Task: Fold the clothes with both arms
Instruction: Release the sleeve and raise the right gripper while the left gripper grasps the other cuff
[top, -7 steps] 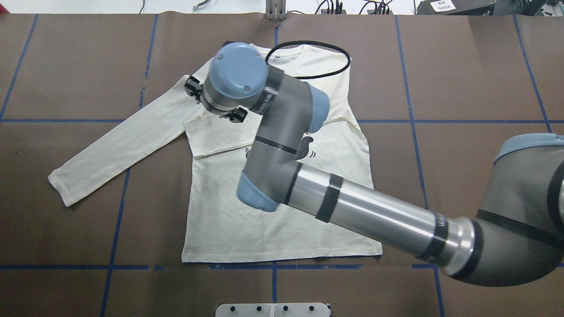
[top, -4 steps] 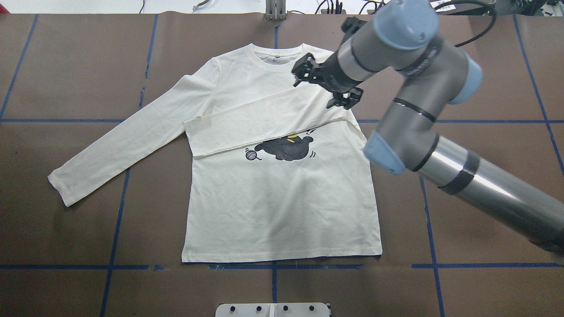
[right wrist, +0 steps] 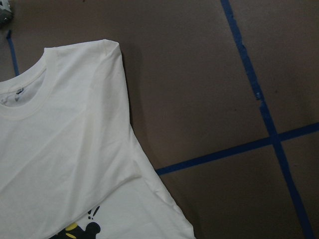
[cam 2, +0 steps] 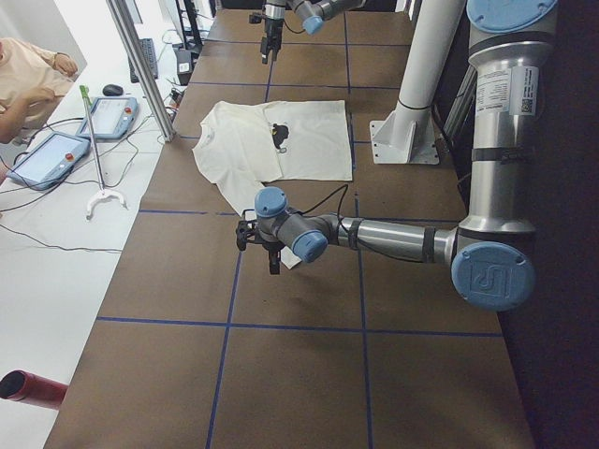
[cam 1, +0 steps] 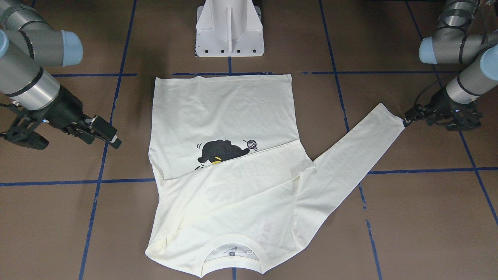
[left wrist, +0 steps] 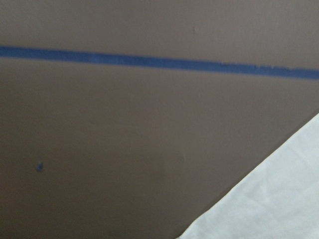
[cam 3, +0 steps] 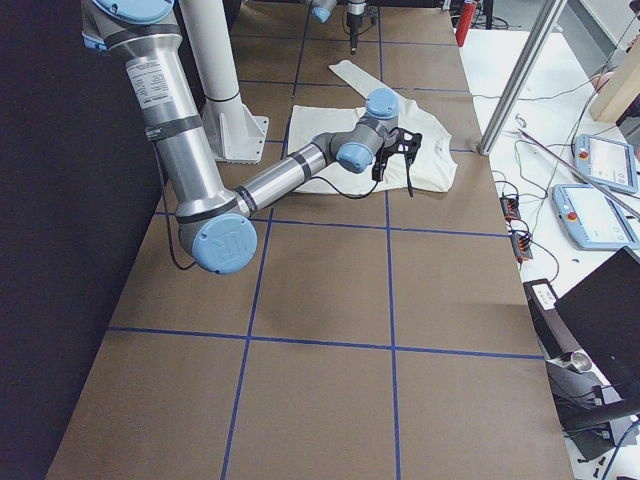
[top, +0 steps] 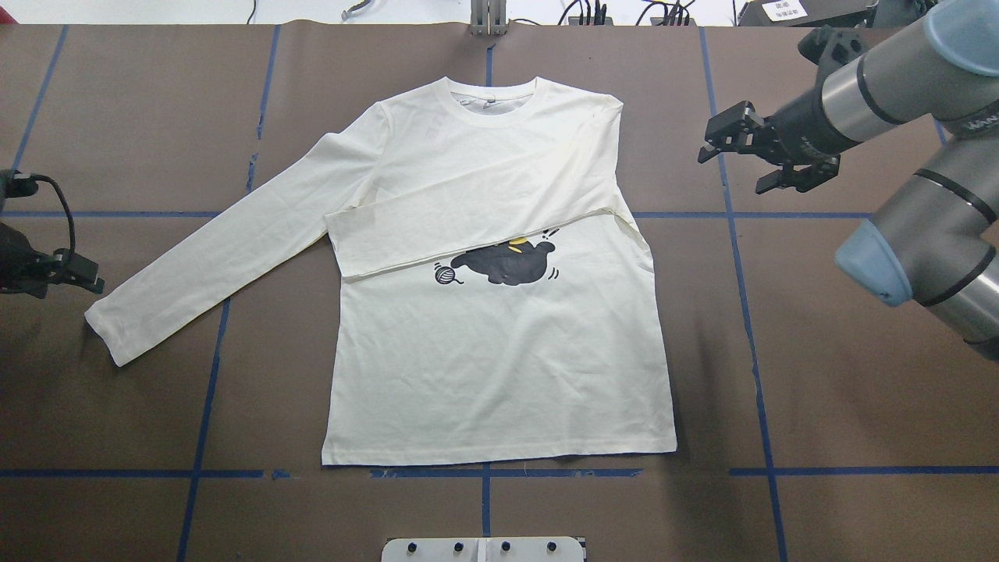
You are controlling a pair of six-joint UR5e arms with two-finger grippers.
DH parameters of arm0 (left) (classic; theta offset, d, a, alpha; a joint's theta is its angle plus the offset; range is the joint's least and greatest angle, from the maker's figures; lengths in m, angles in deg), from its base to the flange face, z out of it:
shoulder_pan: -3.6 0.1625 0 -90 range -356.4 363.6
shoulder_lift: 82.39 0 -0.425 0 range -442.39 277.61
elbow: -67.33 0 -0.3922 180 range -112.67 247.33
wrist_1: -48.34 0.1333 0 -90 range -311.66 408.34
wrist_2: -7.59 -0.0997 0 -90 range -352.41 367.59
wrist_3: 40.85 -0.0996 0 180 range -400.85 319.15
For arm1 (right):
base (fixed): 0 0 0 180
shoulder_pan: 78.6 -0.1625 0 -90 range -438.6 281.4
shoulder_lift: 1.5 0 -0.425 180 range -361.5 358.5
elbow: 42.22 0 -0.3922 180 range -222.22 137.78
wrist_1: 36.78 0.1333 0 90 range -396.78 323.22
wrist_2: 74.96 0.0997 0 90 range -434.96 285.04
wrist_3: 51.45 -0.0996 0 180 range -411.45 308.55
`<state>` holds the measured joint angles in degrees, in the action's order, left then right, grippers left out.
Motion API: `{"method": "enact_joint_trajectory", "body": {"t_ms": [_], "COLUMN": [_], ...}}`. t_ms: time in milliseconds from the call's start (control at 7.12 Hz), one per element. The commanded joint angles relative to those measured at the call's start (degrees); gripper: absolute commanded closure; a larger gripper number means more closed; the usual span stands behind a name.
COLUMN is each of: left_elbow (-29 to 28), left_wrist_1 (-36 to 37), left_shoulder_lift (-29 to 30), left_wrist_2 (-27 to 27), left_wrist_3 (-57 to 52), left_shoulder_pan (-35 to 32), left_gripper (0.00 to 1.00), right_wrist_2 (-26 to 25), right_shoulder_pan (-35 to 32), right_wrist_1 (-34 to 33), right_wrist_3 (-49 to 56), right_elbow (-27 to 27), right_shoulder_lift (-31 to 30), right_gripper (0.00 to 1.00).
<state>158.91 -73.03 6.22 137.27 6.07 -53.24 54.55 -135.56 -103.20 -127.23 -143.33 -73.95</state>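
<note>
Shirt (top: pixel 499 351): one sleeve (top: pixel 468 226) lies folded across, so next we must grasp the outstretched sleeve (top: pixel 211 257). Right gripper (top: pixel 737 160) gapes open; left gripper (cam 1: pixel 409 117), beside its cuff (cam 1: pixel 390 113), we cannot tell.

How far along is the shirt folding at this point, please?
Done: one folded sleeve lies across the chest of the T-shirt, covering the top of the cat print. In hand: the left gripper sits at the cuff of the outstretched sleeve, grip unclear; the right gripper hangs open over bare table, clear of the cloth. Left: that second sleeve and the body folds.
</note>
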Motion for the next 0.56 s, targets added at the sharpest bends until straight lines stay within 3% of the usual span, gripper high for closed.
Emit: {"method": "enact_joint_trajectory", "body": {"t_ms": [0, 141, 422], "left_elbow": [-0.96, -0.96, -1.05], "left_wrist_1": [-0.01, -0.01, 0.08], "left_shoulder_lift": [0.08, -0.01, 0.08], "left_wrist_2": [-0.21, -0.3, -0.39], "left_wrist_3": [0.63, 0.63, 0.63], "left_shoulder_pan": [2.43, 2.52, 2.87], "left_gripper": [0.37, 0.6, 0.76], "right_wrist_2": [1.01, 1.01, 1.01], "right_shoulder_pan": [-0.88, -0.88, -0.88], "right_wrist_1": [0.06, 0.06, 0.06], "right_wrist_3": [2.39, 2.3, 1.95], "right_elbow": [-1.02, -1.1, -1.8], "right_shoulder_lift": [-1.98, -1.98, -2.07], "right_gripper": [0.0, 0.0, 0.0]}}
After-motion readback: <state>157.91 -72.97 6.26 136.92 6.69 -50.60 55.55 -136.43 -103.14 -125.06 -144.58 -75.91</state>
